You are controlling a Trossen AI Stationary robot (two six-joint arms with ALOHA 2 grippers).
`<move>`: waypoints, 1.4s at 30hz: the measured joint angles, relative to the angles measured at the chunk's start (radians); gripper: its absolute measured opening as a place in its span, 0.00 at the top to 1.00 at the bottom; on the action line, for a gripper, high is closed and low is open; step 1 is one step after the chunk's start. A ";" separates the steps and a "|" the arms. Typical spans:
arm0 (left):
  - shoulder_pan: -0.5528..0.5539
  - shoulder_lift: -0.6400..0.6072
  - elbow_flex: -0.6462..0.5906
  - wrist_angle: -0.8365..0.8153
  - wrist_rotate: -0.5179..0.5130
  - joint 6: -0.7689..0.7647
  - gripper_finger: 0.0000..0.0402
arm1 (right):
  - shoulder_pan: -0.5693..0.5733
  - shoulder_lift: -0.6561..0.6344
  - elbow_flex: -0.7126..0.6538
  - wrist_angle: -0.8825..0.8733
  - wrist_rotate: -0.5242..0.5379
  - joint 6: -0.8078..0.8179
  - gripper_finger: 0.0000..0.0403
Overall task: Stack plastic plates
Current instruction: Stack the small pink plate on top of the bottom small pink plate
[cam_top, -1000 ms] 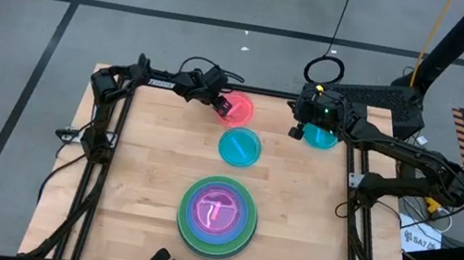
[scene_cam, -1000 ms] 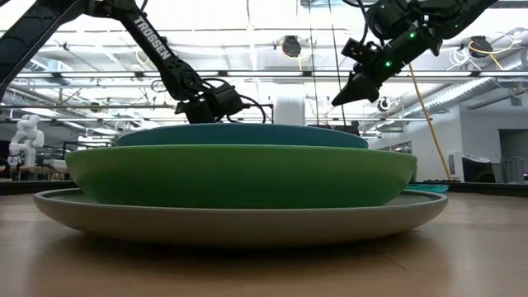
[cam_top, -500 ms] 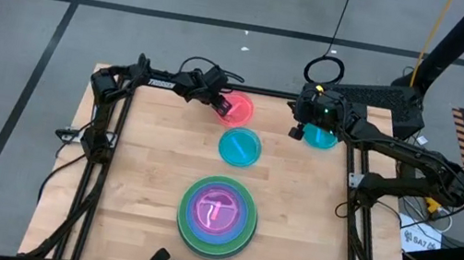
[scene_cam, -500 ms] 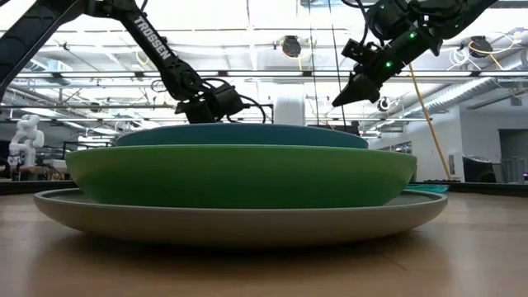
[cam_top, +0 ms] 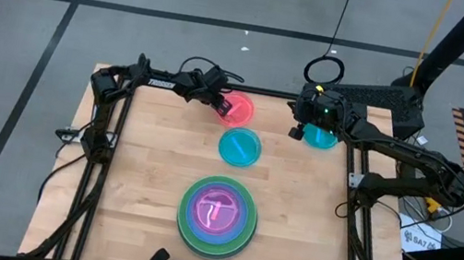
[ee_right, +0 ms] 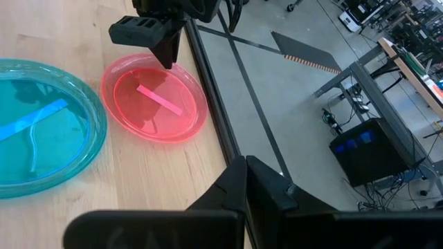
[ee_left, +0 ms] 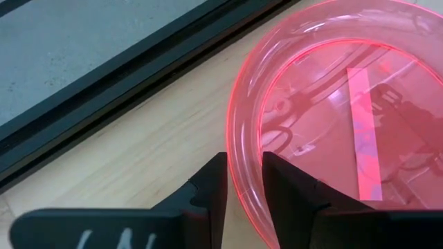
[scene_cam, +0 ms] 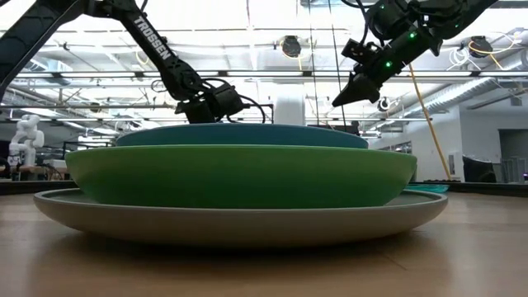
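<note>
A stack [cam_top: 216, 216] stands near the table's near edge: a grey plate [scene_cam: 247, 224] at the bottom, then green [scene_cam: 239, 175] and blue [scene_cam: 239, 134] ones, with a pink one on top. One teal plate [cam_top: 239, 147] lies flat at mid-table. A second teal plate [cam_top: 322, 139] lies under my right arm. A lone pink plate [cam_top: 237, 108] lies at the far edge, and my left gripper [ee_left: 243, 178] is closing on its rim. My right gripper [ee_right: 246, 169] is shut and hovers high [scene_cam: 346, 95] beside the far-right teal plate. My left gripper straddles the lone pink plate's rim [ee_left: 242, 149] on the side toward the table's left, one finger [ee_left: 277, 173] inside the plate and one [ee_left: 213, 176] outside. The fingers come slanting down from the table's left. The plate sits flat on the table [ee_right: 156, 100].
A black frame rail [ee_left: 131, 76] runs along the table's far edge just behind the pink plate. Bare wood [cam_top: 143, 163] lies left of the stack and between the plates. The room and floor [ee_right: 297, 97] show beyond the table.
</note>
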 joint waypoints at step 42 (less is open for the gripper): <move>0.033 -0.122 0.001 -0.128 -0.059 0.076 0.99 | 0.000 0.000 0.000 -0.031 0.000 0.000 0.99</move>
